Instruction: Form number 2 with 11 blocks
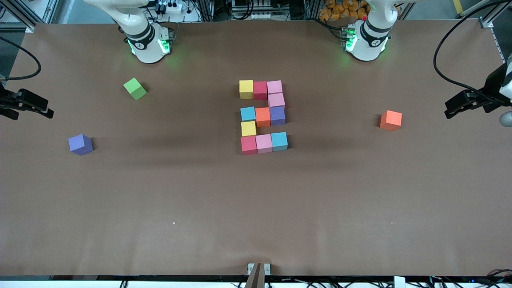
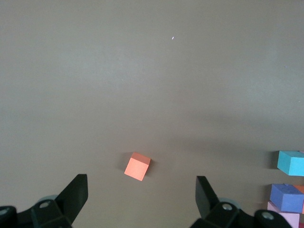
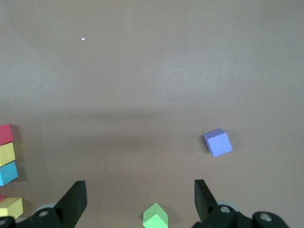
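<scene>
**Showing a finished-looking 2, both arms parked wide**

You've got the number 2 (image 1: 263,117) sitting mid-tabletop (image 1: 256,208), between the two arm bases and a bit nearer the front camera than they are. All cubes in it touch.

Row by row, going from the bases toward the front camera, each row read from the right arm's end:
- yellow block (image 1: 246,89), red block (image 1: 260,90), pink block (image 1: 274,87)
- second pink block (image 1: 276,100) alone, at the left arm's end of the row
- light blue block (image 1: 248,114), orange block (image 1: 263,117), purple block (image 1: 277,116)
- second yellow block (image 1: 248,128) alone, at the right arm's end
- second red block (image 1: 248,145), third pink block (image 1: 264,143), second light blue block (image 1: 279,141)

Loose cubes, all well apart from the digit:
- stray orange cube (image 1: 391,120) toward the left arm's end, sitting alone
- green cube (image 1: 135,88) toward the right arm's end, turned at an angle
- stray purple cube (image 1: 81,144) also at that end, nearer the front camera than the green one

Left gripper (image 2: 141,192): up over the left arm's end of the tabletop, jaws spread wide, nothing between them. Its wrist view shows you the stray orange cube below.

Right gripper (image 3: 140,192): up over the right arm's end, jaws spread wide too, holding nothing. Its wrist view shows you the green and stray purple cubes.
</scene>
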